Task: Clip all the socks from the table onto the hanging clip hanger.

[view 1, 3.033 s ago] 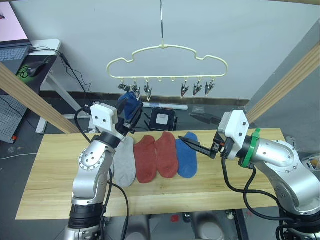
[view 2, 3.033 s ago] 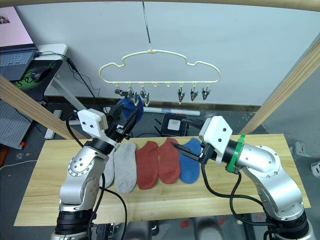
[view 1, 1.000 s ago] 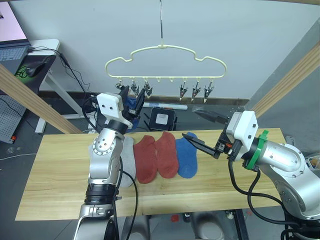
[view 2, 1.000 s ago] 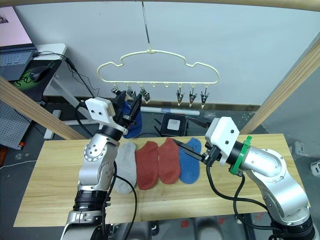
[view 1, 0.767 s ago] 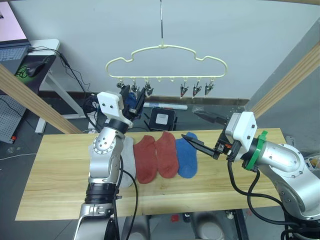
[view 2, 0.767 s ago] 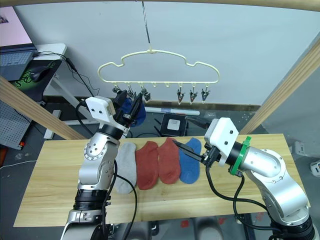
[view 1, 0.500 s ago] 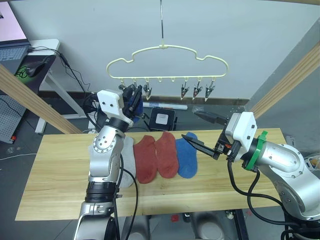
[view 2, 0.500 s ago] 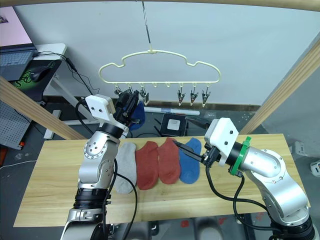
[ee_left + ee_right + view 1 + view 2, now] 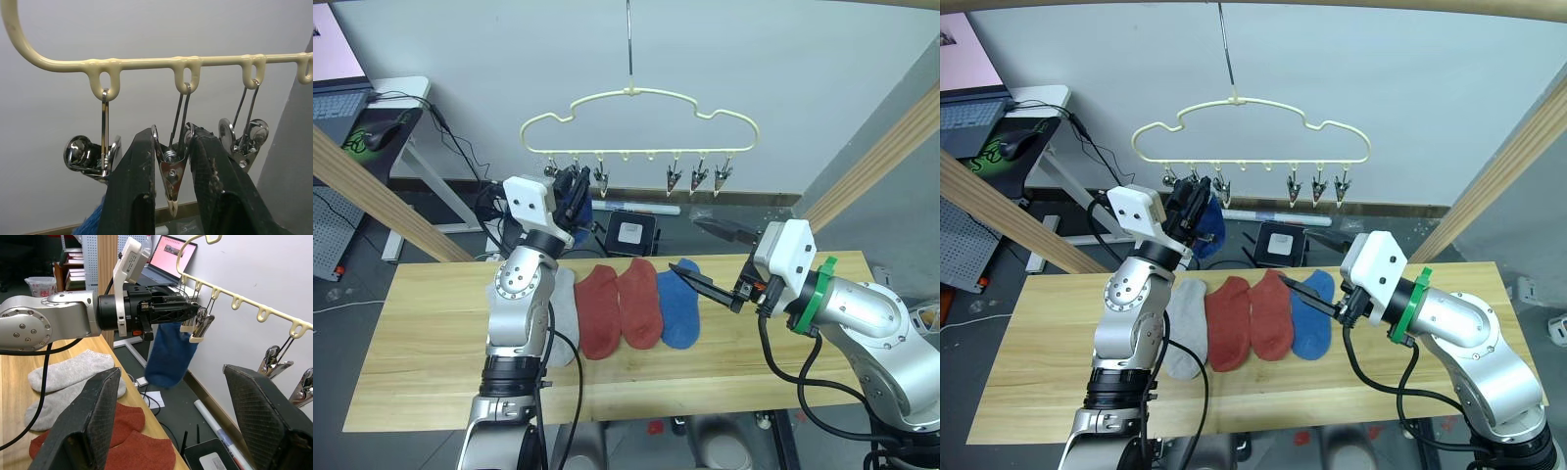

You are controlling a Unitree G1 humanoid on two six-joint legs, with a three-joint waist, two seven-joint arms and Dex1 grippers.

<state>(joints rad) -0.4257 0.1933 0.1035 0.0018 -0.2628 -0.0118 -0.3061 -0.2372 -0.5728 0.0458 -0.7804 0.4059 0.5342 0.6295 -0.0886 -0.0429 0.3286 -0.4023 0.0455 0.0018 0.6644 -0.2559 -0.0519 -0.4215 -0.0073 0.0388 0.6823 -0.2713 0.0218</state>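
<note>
The left gripper [image 9: 172,186] is reaching up to the clip hanger [image 9: 636,95], its two black fingers squeezing a silver clip [image 9: 171,183] on the lower bar. A blue sock [image 9: 170,355] is hanging from the neighbouring clip just beside it. The right gripper [image 9: 703,262] is hovering over the table [image 9: 431,352] with its fingers spread wide apart, holding nothing. Two grey socks [image 9: 1183,328], two red socks [image 9: 619,306] and one blue sock [image 9: 679,306] are lying side by side on the table. No readable writing is showing.

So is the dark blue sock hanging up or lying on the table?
Hanging up: the dark blue sock dangles from the pale-yellow clip hanger, off the table.
</note>
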